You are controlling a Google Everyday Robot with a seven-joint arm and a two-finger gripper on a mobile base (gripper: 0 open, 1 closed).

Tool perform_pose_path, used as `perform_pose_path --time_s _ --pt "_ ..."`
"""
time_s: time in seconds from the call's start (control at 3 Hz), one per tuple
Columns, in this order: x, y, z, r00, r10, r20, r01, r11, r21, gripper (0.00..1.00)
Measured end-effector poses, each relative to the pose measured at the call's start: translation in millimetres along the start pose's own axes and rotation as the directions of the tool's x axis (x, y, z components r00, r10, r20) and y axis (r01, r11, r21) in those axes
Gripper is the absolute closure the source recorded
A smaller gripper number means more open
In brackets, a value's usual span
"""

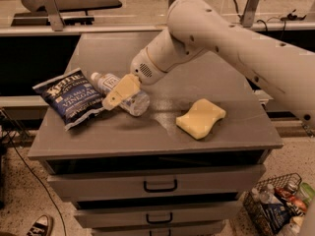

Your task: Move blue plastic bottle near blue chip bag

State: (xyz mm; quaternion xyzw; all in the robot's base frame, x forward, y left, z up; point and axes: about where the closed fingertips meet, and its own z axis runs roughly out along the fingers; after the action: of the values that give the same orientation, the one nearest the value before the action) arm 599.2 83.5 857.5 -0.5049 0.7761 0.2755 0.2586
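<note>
The blue plastic bottle point(136, 103) lies on its side on the grey cabinet top point(231, 82), its white cap point(95, 76) pointing back left. Its cap end touches or nearly touches the right edge of the blue chip bag point(69, 97), which lies flat at the front left with "Kettle" and "Vinegar" lettering. My gripper point(120, 92) reaches down from the big white arm point(221, 38) and is open over the bottle's label. One tan finger point(123, 88) shows on top. The other is hidden behind the bottle.
A yellow sponge point(200, 118) lies on the cabinet top to the right of the bottle. Drawers with black handles point(160, 186) face the front. A wire basket of bottles point(275, 205) stands on the floor at lower right. A shoe point(37, 226) is at lower left.
</note>
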Motion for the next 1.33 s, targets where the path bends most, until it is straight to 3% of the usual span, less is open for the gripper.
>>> perform_pose_path --time_s 0.33,0.67,1.0,1.33 --pt "-3.3 4.1 11.4 1.0 0.02 0.023 -0.02 0.9997 -0.017 0.0" --pt "-12.2 -15.2 -6.0 0.998 0.026 0.066 -0.028 0.9987 0.043 0.0" --pt "-25.0 -56.4 -56.2 0.988 0.015 0.152 -0.038 0.9883 0.148 0.0" --pt "-34.2 -119.8 -134.4 0.952 0.003 0.307 -0.085 0.9638 0.253 0.0"
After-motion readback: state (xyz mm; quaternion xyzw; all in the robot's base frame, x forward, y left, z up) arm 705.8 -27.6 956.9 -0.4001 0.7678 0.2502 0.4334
